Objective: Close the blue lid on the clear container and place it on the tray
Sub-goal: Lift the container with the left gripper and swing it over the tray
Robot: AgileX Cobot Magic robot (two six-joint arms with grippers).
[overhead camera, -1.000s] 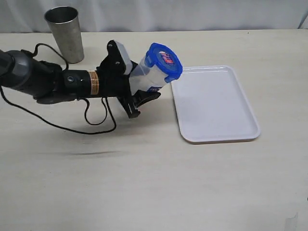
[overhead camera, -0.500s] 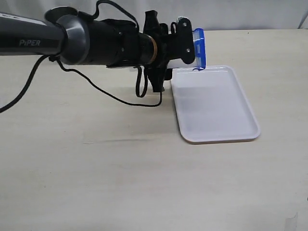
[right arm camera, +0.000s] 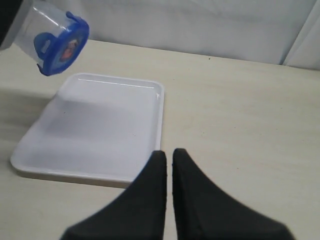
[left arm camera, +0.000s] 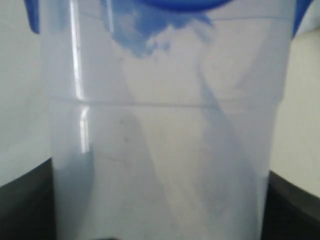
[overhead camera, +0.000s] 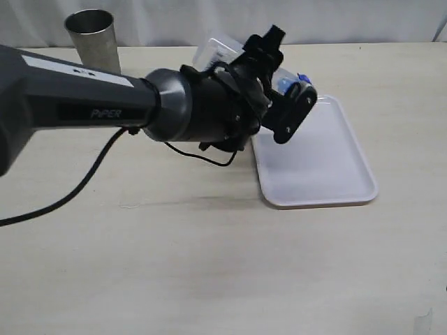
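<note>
A grey metal cup (overhead camera: 93,35) stands upright, mouth open, near the far left edge of the pale beige tabletop (overhead camera: 209,272). A white cloth backdrop (overhead camera: 349,19) hangs just behind the tabletop's far edge, close behind the cup. The tabletop shows a faint streaked grain.

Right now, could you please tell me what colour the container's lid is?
The lid is blue, clearest in the right wrist view.
</note>
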